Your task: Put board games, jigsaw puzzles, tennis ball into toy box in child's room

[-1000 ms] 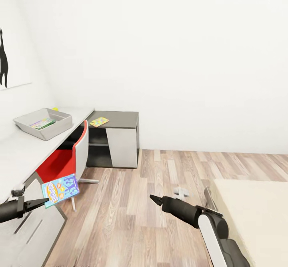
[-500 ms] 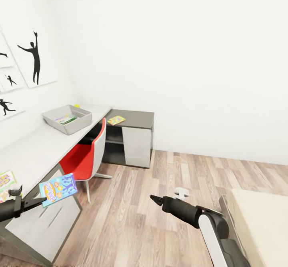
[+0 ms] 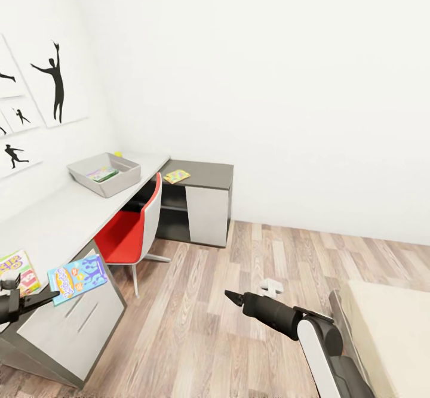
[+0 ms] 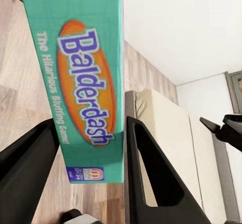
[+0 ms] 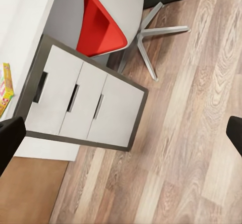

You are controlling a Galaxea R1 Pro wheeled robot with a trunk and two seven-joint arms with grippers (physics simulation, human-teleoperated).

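Two white walls (image 3: 286,76) meet behind an L-shaped desk, above a wood-plank floor (image 3: 239,278). The bed (image 3: 394,326) shows as a beige mattress corner at the head view's lower right, and as two beige sections in the left wrist view. The long white table (image 3: 65,219) runs along the left wall under black silhouette prints (image 3: 54,82), with a drawer unit (image 3: 77,326) at its near end and a dark grey cabinet (image 3: 203,201) at its far end. A red-and-white chair (image 3: 134,231) is tucked under the table.

The grey toy box (image 3: 104,173) sits on the far part of the table with something flat and multicoloured inside it, and a small yellow thing just behind its rim, too small to name. One jigsaw puzzle (image 3: 177,176) lies on the cabinet top, apart from the box. A second flat colourful box (image 3: 18,270) lies on the table's near end; it is partly cut off.

The left gripper (image 3: 42,298) pinches a light blue board game (image 3: 77,277) by its lower edge, holding it in the air just in front of the drawer unit; the left wrist view shows the box (image 4: 80,77) between the two black fingers (image 4: 151,173). The right gripper (image 3: 230,296) hangs over the floor, well apart from every toy; its fingertips show at the opposite edges of the right wrist view, spread wide with nothing between them
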